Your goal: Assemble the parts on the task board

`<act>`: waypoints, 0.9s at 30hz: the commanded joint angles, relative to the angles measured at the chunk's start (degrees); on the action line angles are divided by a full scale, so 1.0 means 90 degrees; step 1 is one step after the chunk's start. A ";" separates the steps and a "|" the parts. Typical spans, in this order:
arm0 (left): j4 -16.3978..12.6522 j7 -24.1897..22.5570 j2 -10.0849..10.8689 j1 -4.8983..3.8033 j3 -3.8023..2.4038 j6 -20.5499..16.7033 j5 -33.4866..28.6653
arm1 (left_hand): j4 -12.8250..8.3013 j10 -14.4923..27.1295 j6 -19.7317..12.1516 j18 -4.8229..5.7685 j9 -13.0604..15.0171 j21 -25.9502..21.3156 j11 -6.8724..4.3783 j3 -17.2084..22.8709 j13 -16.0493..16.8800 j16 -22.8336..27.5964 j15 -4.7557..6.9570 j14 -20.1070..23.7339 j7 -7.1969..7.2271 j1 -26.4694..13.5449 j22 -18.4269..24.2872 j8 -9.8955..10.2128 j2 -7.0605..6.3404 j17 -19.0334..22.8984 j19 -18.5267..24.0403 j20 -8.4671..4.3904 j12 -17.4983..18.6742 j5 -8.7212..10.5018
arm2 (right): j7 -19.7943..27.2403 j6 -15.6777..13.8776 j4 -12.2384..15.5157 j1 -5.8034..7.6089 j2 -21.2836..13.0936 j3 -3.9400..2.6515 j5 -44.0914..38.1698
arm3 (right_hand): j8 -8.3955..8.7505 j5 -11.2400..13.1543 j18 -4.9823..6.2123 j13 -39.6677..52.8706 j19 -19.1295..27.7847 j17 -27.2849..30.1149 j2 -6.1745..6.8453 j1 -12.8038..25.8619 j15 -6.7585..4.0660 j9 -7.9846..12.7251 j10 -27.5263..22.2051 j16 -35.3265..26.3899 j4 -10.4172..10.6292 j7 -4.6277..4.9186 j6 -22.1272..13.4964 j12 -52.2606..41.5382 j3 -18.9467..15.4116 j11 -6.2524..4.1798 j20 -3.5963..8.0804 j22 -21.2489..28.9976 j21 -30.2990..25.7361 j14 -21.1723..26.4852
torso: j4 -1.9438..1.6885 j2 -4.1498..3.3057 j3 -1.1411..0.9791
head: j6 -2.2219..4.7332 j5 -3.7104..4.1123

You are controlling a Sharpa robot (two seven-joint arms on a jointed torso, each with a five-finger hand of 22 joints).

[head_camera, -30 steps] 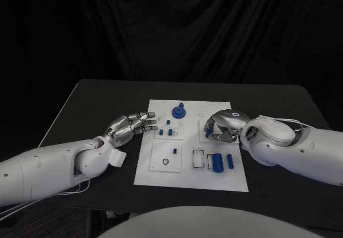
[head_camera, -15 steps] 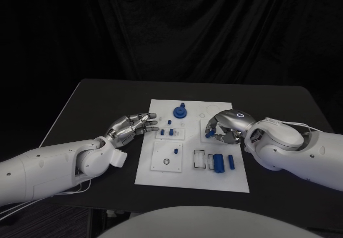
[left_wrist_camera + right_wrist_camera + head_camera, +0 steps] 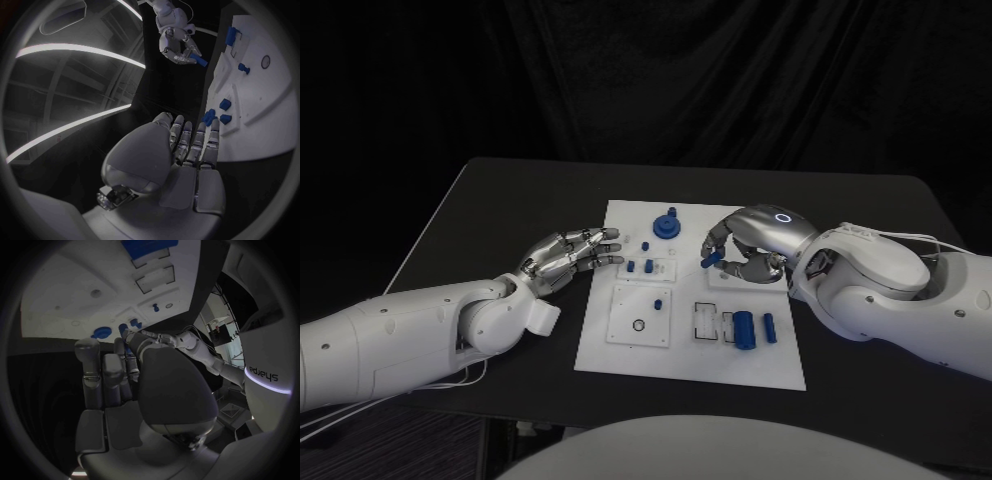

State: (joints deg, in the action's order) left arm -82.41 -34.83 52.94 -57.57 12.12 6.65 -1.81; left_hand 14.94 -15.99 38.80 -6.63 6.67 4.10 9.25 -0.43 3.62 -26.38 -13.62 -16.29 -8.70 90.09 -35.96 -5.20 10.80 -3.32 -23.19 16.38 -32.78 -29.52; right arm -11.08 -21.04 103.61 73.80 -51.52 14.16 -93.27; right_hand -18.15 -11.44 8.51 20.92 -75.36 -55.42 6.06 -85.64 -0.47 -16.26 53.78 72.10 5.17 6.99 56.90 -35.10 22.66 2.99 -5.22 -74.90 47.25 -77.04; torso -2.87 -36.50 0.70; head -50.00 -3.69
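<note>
Above the task board (image 3: pixel 620 355), right hand (image 3: pixel 744 250) pinching blue part (image 3: pixel 713 259), left hand (image 3: pixel 568 257) spread

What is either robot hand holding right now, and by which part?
The right robot hand holds a small blue piece in its fingertips, gripped at one end, the other end sticking out. The left robot hand holds nothing, fingers apart beside the white board.

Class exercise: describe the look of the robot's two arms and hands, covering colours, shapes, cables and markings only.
Both arms are bulky, rounded, glossy white shells. Each ends in a silver metallic robot hand with segmented fingers: the left robot hand and the right robot hand. The right one's back bears a small glowing blue ring. Thin white cables run along the right forearm and below the left arm. The right wrist view shows "sharpa" lettering on a white shell.
</note>
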 commanded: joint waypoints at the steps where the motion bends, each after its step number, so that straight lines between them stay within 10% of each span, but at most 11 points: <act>1: 0.0002 -0.0051 -0.0027 0.0012 -0.0006 0.0069 -0.0037 | 0.0004 -0.0004 0.0005 -0.0038 0.0002 0.0006 0.0060 0.0032 0.0003 0.0015 0.0019 0.0029 -0.0020 0.0031 0.0006 -0.0022 -0.0002 -0.0003 -0.0033 0.0014 -0.0032 -0.0024 | -0.0095 0.0406 0.0070 -0.0008 0.0188 -0.0001 -0.0022 | -0.0053 0.0023 -0.0117 -0.0014 0.0020 -0.0021 0.0002 0.0099 -0.0032 -0.0936 0.0013 -0.0024 0.0050 -0.0014 -0.0042 0.0043 -0.0012 0.0031 -0.0007 -0.0584 0.0047 -0.0011 | -0.0007 -0.0002 0.0008 | 0.0000 -0.0059; 11: 0.0027 -0.0037 -0.0075 0.0015 -0.0006 0.0077 -0.0037 | 0.0003 -0.0004 0.0003 -0.0038 0.0001 0.0005 0.0063 0.0048 0.0003 0.0022 0.0022 0.0036 -0.0024 0.0035 0.0010 -0.0022 0.0003 -0.0002 -0.0032 0.0013 -0.0031 -0.0030 | 0.0018 0.0873 -0.0208 -0.0118 0.1031 -0.0002 -0.0255 | -0.0083 -0.0194 -0.0118 -0.0087 0.0021 -0.0065 0.0028 0.0261 -0.0014 -0.1040 0.0003 0.0005 0.0125 -0.0017 -0.0173 0.0210 -0.0087 0.0053 -0.0019 -0.0580 0.0043 -0.0036 | -0.0003 -0.0006 0.0001 | 0.0000 -0.0281; 27: 0.0017 -0.0063 -0.0076 0.0017 -0.0006 0.0087 -0.0037 | 0.0009 -0.0002 -0.0003 -0.0040 -0.0001 0.0001 0.0069 0.0076 0.0003 0.0023 0.0024 0.0043 -0.0028 0.0033 0.0019 -0.0022 0.0020 -0.0002 -0.0028 0.0012 -0.0029 -0.0044 | 0.0237 0.1109 -0.0703 -0.0506 0.2000 -0.0002 -0.0745 | -0.0090 -0.0151 -0.0122 -0.0138 0.0001 -0.0136 0.0010 0.0375 -0.0011 -0.1092 0.0063 0.0051 0.0186 -0.0043 -0.0206 0.0327 -0.0170 0.0047 -0.0032 -0.0589 0.0085 -0.0065 | -0.0014 -0.0009 0.0009 | 0.0000 -0.0349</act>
State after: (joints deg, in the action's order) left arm -82.10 -34.69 52.36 -57.50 12.12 6.72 -1.84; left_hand 14.93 -15.98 38.80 -6.62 6.67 4.10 9.65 -0.12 3.62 -26.38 -13.41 -16.08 -8.70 90.09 -35.84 -5.20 10.80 -3.32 -23.19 16.38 -32.78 -29.51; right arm -9.82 -12.72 97.53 69.59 -33.76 14.17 -98.27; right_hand -18.68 -12.60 8.50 19.73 -75.36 -56.56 6.26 -82.52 -0.67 -22.46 54.13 72.37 6.80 6.79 55.06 -32.35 21.03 3.38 -5.22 -74.93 47.92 -77.23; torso -2.99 -36.59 0.75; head -49.99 -6.73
